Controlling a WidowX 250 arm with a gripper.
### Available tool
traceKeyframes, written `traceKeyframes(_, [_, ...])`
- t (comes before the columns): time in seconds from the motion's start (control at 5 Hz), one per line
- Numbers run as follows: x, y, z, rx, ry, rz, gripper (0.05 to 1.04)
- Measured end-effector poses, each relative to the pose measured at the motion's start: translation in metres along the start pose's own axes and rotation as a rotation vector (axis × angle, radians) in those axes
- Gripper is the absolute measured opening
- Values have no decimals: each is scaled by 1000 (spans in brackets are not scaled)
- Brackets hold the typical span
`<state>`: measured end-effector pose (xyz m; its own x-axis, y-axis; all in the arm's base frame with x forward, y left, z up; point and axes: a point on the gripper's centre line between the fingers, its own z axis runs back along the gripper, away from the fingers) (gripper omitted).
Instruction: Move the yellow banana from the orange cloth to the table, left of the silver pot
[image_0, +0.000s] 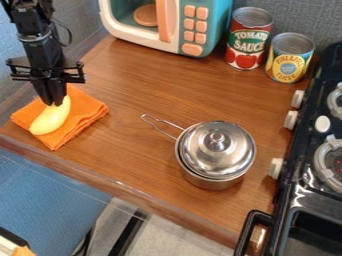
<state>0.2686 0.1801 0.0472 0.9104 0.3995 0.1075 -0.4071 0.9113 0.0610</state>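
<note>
The black gripper (54, 103) hangs down at the left of the counter, at the upper end of a yellow, banana-like object (49, 119). It overlaps that end and hides part of it; whether it grips the object cannot be made out. Beneath the yellow object lies a folded orange cloth (83, 109), near the counter's left front edge. Right of centre stands a metal pot (212, 183) with a shiny lid (227, 145) on it, its wire handle pointing to the upper left.
A teal and white toy microwave (215, 20) stands at the back. Beside it are a tomato sauce can (248, 41) and a yellow pineapple can (289, 60). A black toy stove (304, 150) lines the right side. The wooden counter (133, 145) ends at a front edge.
</note>
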Motion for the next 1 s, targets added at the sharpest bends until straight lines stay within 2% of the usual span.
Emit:
traceKeyframes(0.2, [-1, -2, 1, -16, 7, -7, 88])
traceKeyframes(0.4, [-3, 1, 1, -25, 17, 16, 247])
traceKeyframes(0.6, [-3, 5, 0, 2, 26, 19, 528])
traceKeyframes(0.8, [-6, 5, -11, 12, 57, 16, 845])
traceKeyframes(1.0, [-9, 6, -20, 20, 86, 23, 1010])
